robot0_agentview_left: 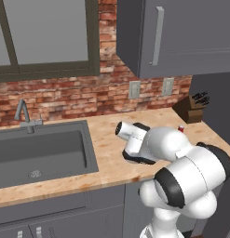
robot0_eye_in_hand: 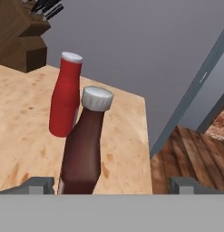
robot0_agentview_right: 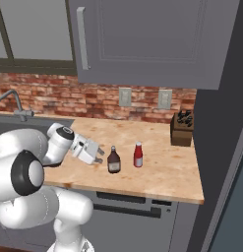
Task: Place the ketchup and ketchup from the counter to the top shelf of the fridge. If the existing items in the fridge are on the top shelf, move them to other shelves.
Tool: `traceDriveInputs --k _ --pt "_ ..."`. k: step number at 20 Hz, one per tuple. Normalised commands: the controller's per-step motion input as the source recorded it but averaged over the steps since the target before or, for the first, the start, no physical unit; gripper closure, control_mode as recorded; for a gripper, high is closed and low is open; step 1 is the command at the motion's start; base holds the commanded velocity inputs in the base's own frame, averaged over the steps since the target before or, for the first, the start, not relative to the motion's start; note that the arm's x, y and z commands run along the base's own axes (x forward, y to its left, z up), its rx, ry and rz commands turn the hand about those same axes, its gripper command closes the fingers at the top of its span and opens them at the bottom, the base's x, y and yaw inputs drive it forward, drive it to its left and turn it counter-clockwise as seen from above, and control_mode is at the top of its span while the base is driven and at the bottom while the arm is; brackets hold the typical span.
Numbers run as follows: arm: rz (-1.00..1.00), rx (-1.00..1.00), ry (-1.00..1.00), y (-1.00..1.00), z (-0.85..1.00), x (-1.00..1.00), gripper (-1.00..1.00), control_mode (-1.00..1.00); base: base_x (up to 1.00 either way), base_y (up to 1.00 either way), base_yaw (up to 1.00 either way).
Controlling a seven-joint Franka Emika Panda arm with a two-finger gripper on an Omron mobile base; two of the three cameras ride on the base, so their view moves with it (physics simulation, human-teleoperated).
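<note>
On the counter (robot0_agentview_right: 162, 172), open-jawed gripper (robot0_agentview_right: 100, 158) beside dark ketchup bottle (robot0_agentview_right: 113, 161), red ketchup bottle (robot0_agentview_right: 138, 155) behind, knife block (robot0_agentview_right: 182, 129) beyond.

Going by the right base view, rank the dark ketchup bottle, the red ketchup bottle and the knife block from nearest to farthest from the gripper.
1. Dark ketchup bottle, just right of the open gripper.
2. Red ketchup bottle, farther right.
3. Knife block, back by the wall, far right.

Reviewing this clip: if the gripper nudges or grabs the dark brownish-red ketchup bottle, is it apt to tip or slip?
The dark ketchup bottle stands upright, tall for its base, so a push near its white cap would probably topple it. Its body looks smooth and rigid, so a low, centred grip from the open gripper seems safest. The red ketchup bottle stands close beside it and could get knocked.
</note>
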Motion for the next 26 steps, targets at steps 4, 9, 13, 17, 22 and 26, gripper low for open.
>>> traceDriveInputs --k 4,9,13,17,22,26 --pt "0.07 0.00 0.00 0.00 -0.04 0.04 -1.00 -1.00 0.00 0.00 0.00" --pt "0.07 0.00 0.00 0.00 -0.08 0.01 -1.00 -1.00 0.00 0.00 0.00" --pt "0.06 0.00 0.00 0.00 -0.18 0.00 -1.00 -1.00 0.00 0.00 0.00" --pt "0.04 0.00 0.00 -0.04 -0.22 0.00 -1.00 -1.00 0.00 0.00 0.00" --pt "0.02 0.00 0.00 -0.01 -0.19 0.08 -1.00 -1.00 0.00 0.00 0.00" --pt "0.02 0.00 0.00 0.00 -0.13 0.21 -1.00 -1.00 0.00 0.00 0.00"
